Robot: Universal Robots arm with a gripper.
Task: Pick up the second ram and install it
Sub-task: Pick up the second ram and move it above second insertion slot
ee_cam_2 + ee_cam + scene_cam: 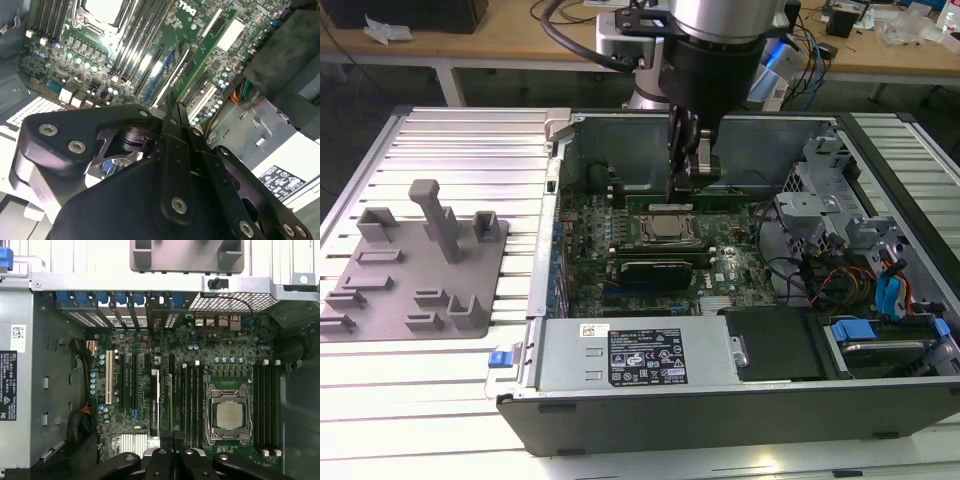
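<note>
My gripper [686, 188] reaches down into the open computer case, just behind the CPU socket [665, 228] in the exterior view. Its fingers are shut on the second ram [740, 195], a thin green stick that runs level along the motherboard. In both wrist views the closed gripper [172, 436] [170, 107] holds the stick [170, 400] [176, 67] edge-on, parallel to the black memory slots [192, 395] beside the socket [229, 415]. I cannot tell whether the stick touches a slot.
A black-shrouded expansion card [655, 268] stands in front of the socket. The power supply [640, 355] fills the case's near side, with a drive cage [820, 210] and cables [840, 280] at the exterior view's right. A grey parts fixture [420, 260] lies outside, at its left.
</note>
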